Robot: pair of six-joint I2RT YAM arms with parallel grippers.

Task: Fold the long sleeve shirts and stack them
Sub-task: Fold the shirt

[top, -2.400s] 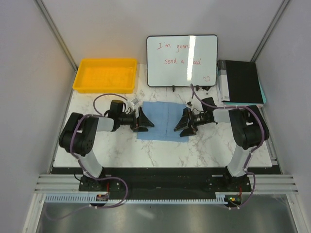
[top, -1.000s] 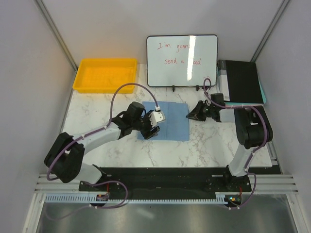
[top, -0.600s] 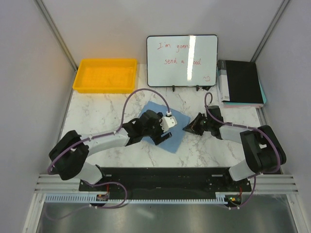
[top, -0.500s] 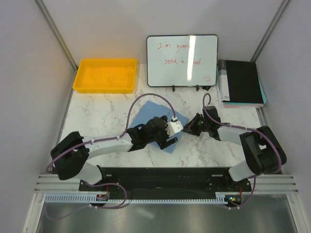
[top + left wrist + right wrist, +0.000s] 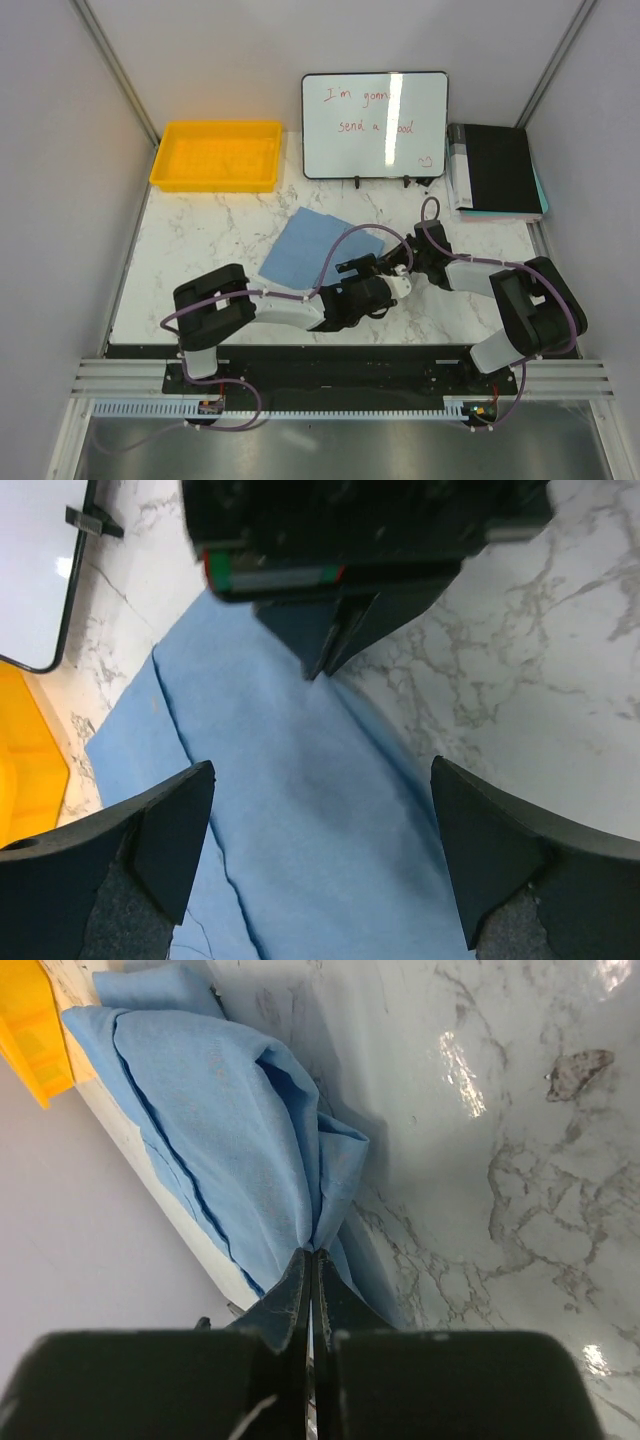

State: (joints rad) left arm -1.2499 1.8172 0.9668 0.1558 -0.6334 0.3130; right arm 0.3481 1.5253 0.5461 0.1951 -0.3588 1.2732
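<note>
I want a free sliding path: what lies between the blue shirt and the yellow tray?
Nothing does: only bare marble table separates the shirt from the yellow tray, as the top external view shows.

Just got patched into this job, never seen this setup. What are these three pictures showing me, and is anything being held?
These are two robot arms bolted at the near edge of a table. The wide picture looks down from above and behind them; the other two come from a camera on each wrist. On the table are a folded light blue shirt, a yellow tray, a whiteboard and a black folder. The right hand is shut on the shirt; the left hand is open over the cloth, empty.
</note>
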